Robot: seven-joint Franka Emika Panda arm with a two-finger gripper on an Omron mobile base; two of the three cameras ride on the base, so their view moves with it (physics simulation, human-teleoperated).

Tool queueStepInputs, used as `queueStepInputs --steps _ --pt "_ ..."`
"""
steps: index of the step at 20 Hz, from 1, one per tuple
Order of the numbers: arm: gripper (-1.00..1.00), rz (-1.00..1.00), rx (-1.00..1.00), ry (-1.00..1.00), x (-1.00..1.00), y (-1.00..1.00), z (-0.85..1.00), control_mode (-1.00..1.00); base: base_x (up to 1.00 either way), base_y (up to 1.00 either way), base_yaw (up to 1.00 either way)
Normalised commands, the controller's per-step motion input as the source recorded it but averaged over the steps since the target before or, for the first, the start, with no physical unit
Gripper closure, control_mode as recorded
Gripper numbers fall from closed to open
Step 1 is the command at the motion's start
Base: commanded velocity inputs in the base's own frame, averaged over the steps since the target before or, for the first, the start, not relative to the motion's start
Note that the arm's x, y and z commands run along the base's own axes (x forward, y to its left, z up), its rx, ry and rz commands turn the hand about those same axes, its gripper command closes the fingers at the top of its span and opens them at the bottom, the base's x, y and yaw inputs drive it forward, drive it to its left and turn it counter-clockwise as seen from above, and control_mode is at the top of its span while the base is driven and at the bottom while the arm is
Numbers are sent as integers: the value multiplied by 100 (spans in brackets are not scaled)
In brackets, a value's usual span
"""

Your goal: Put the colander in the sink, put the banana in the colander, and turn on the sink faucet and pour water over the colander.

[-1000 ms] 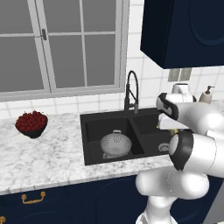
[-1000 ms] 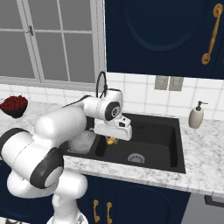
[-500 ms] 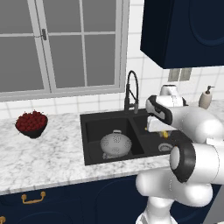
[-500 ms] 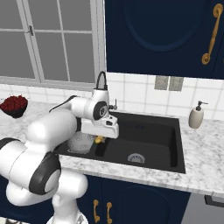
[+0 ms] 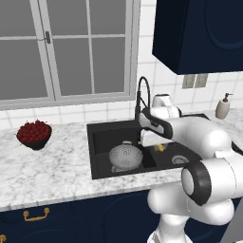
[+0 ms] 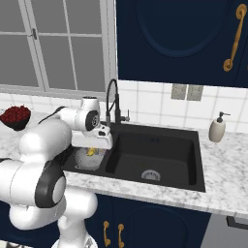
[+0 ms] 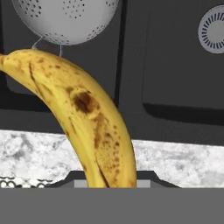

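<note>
Here, the colander (image 5: 126, 156) sits in the sink's (image 5: 102, 135) left basin. At its three o'clock, above the divider, the gripper (image 5: 160, 147) is clamped narrowly on the banana (image 7: 83, 118), faucet (image 5: 141, 97) behind.

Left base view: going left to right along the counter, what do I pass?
Bowl of red fruit → colander in the sink → banana → round steel drain → soap dispenser.
</note>
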Motion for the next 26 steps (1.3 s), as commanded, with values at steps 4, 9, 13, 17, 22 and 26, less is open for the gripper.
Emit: queueStepInputs --steps 4,9,13,17,22,26 --pt "100 3 0 10 28 59 -6 -100 0 0 0" --pt "100 0 0 4 27 69 -27 -100 0 0 0" --pt "100 0 0 0 36 50 -48 -100 0 0 0" --pt "100 0 0 0 46 24 -47 -100 0 0 0" --pt "100 -2 0 0 43 4 -21 -100 0 0 0" --pt "100 0 0 0 46 0 -31 -100 0 0 0"
